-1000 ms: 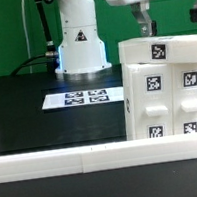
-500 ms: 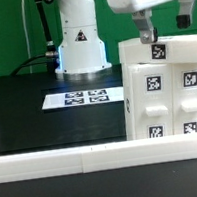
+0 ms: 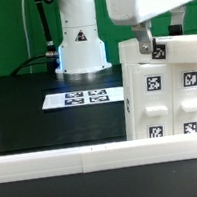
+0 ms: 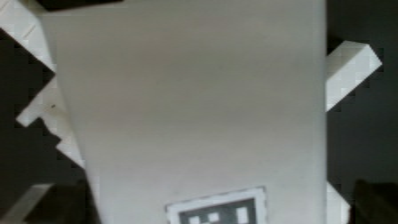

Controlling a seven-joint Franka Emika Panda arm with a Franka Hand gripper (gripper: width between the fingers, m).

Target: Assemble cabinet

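The cabinet [image 3: 166,88] looks a stiff, light, slippery plastic box — with a separate white block lying on top, which the released hand [image 3: 162,40] straddles.

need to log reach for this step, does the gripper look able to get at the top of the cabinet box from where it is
Probably yes: the gripper hangs right over the cabinet box, fingers spread down at its top edge, with only the loose white block in between. Whether they touch it is unclear.
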